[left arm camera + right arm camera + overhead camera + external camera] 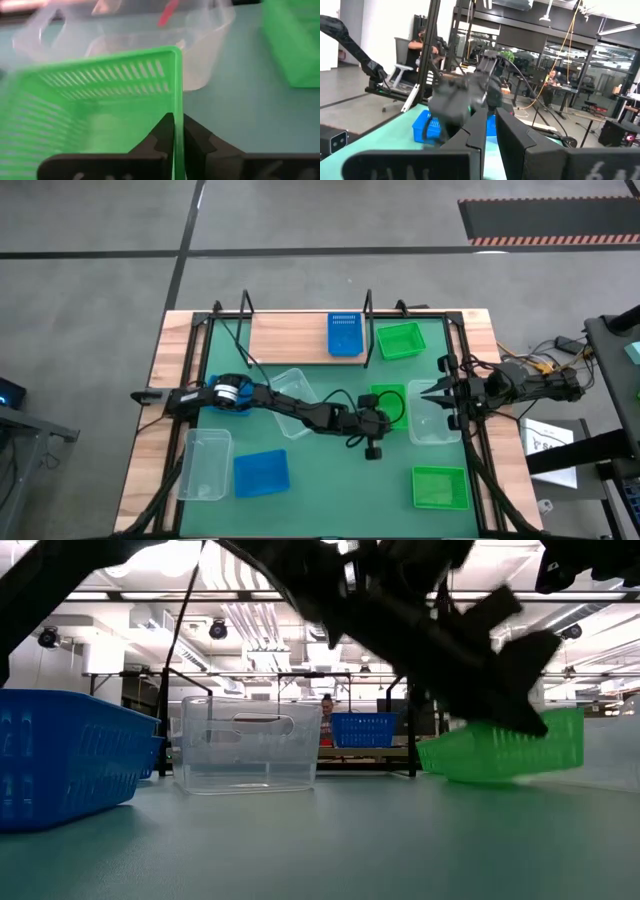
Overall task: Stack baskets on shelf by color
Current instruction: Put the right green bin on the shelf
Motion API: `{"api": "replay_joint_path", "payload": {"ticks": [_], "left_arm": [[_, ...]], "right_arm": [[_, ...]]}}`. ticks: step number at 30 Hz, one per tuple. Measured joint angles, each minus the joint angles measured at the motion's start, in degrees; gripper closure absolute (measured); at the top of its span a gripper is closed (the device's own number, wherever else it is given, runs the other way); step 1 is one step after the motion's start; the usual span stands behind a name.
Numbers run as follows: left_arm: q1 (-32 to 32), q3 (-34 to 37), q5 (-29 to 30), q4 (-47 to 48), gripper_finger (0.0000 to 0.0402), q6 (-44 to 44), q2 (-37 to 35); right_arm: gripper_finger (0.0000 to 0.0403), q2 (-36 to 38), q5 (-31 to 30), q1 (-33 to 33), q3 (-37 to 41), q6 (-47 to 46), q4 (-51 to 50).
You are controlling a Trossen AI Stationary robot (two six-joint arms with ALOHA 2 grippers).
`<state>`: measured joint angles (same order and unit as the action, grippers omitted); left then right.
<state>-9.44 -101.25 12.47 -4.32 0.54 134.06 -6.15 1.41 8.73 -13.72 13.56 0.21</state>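
Observation:
My left gripper (372, 423) reaches from the left to mid-table and is shut on a bright green basket (388, 405), which shows tilted in the low view (510, 745). My right gripper (432, 395) hovers slightly open above a clear basket (436, 420) and touches nothing. The wooden shelf (290, 335) stands at the far edge with one blue basket (345, 333) on its right part. Another green basket (400, 340) rests on the mat just right of the shelf's upright. My left gripper (175, 122) pinches the green basket's side wall at its top rim (175, 95), one finger (160, 132) inside the basket and the other (197, 135) outside. The wall stands edge-on between the fingers. The basket is tilted; whether its low end touches the mat cannot be told.
Under the left arm lie a clear basket (295, 395) and a blue one (222, 388). Near the front edge sit a clear basket (205, 463), a blue one (262, 473) and a green one (440, 487). The shelf's left and middle board is bare.

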Motion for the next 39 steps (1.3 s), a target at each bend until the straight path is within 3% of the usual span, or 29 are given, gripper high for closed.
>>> {"api": "replay_joint_path", "payload": {"ticks": [7, 13, 19, 24, 29, 34, 39], "left_arm": [[-2.84, 0.37, 4.75, 10.36, 0.0401, 6.13, -7.59], [-5.63, 0.55, 5.51, 18.51, 0.0401, 10.08, -16.40], [-7.42, 1.24, 6.77, 34.13, 0.0401, 15.73, -25.67], [-5.79, 6.83, 10.21, 40.23, 0.0401, 16.41, -33.94], [-1.54, 18.96, 10.58, 40.05, 0.0401, 16.34, -43.55], [6.71, 33.45, 10.37, 31.99, 0.0401, 16.56, -52.83], [17.74, 44.23, 2.16, 18.50, 0.0401, 20.86, -57.75]], "right_arm": [[0.0370, 0.00, 0.00, 0.00, 0.00, -0.41, -0.55], [0.0370, 0.05, 0.11, 0.00, 0.00, -1.77, -0.78], [0.0370, -0.36, 0.54, 0.00, 0.02, -2.51, -0.95], [0.0370, -0.35, 0.57, 0.00, 0.02, -2.62, -1.29], [0.0370, -0.33, 0.57, 0.01, 0.02, -3.08, -1.49], [0.0370, -0.33, 0.55, 0.00, 0.02, -3.09, -1.63], [0.0370, -0.34, 0.55, 0.00, 0.09, -3.17, -1.65]]}}
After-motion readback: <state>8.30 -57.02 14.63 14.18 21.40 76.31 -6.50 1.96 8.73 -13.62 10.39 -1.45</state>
